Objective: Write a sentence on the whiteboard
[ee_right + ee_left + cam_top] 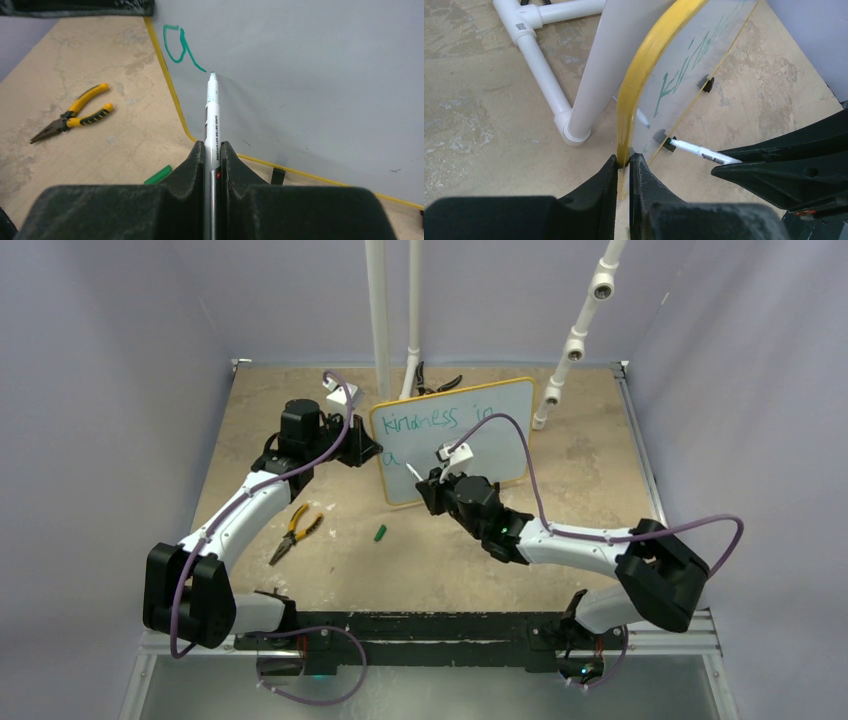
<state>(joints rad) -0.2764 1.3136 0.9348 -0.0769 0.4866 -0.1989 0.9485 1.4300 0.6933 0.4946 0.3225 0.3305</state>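
Two pincers, and both are closed on something. Your left pincer [624, 160] is clamped on the left edge of the board [495, 462], with one finger on each side of the yellow frame. The board stands on the desk [590, 470], its written face turned toward the arm bases. A white pipe [609, 65] rises just beyond that pincer, behind the board.

Your right pincer [212, 147] is shut tight around a white marker [212, 112], which runs straight out between the fingers toward the board's face. This pincer sits in front of the board's lower left part, to the right of the left pincer and apart from it. The marker tip is at the surface, just right of the tail of a green "a". You cannot tell from these views whether it is actually pressing on the board.

The sentence [432, 421] so far reads "kindness in" along the top of the board, above the right pincer. The lone "a" starts a second line, just ahead and to the left of the marker tip.

On the desk to the left of the right pincer, yellow-handled pliers [75, 112] lie flat. A green cap [158, 175] lies closer to that pincer, also on its left. Both are nearer the arm bases than the left pincer is.
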